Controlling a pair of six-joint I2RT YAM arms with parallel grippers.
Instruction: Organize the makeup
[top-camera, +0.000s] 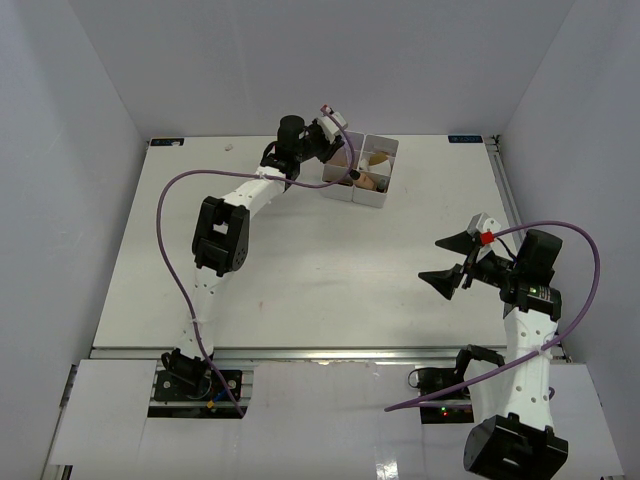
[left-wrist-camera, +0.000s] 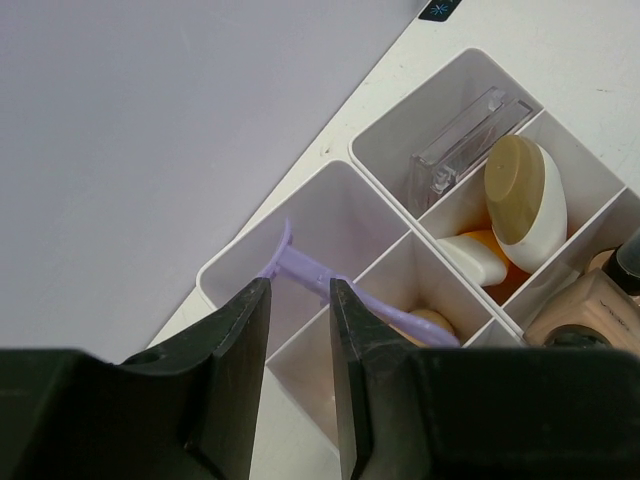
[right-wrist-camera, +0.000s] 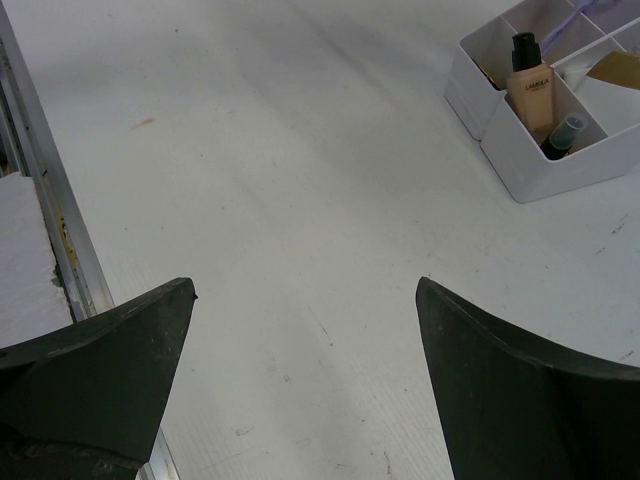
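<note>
Hovering left gripper (left-wrist-camera: 298, 292) narrowly parted above slim lilac wand (left-wrist-camera: 395, 308), right gripper (right-wrist-camera: 305, 287) spread wide

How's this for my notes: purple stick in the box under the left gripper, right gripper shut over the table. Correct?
Not quite: the right gripper is open, jaws wide apart, per the right wrist view. The rest holds: purple stick in the box under the left gripper, right gripper over the table.
</note>
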